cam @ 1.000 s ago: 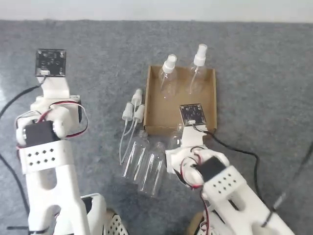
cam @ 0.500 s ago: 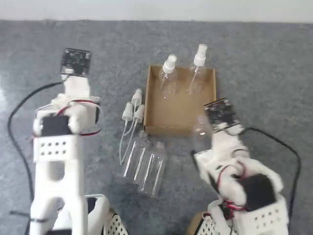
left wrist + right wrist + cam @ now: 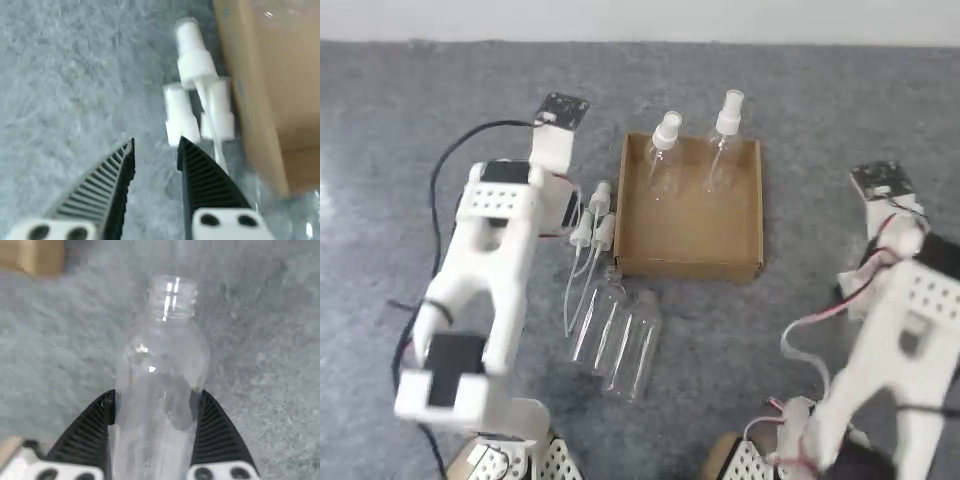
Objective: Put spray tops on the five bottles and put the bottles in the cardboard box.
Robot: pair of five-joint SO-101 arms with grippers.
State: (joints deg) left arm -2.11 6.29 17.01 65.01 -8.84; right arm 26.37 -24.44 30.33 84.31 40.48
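My left gripper (image 3: 156, 150) is open and hovers just short of three white spray tops (image 3: 196, 95) that lie in a cluster on the carpet beside the cardboard box (image 3: 260, 75). In the high view the left arm (image 3: 500, 240) stretches toward those spray tops (image 3: 592, 222). My right gripper (image 3: 155, 407) is shut on a clear capless bottle (image 3: 161, 365), held over the carpet, right of the box (image 3: 690, 235). Two capped bottles (image 3: 665, 160) stand in the box. Two capless bottles (image 3: 618, 330) lie on the carpet in front of it.
Grey carpet covers the whole table. The right arm (image 3: 905, 310) stands at the right edge with its cables trailing near the front. A black cable (image 3: 445, 190) loops off the left arm. Open carpet lies between the box and the right arm.
The left arm has swung right and forward to the spray tops. The right arm has carried the bottle from the box's front edge over to the right.
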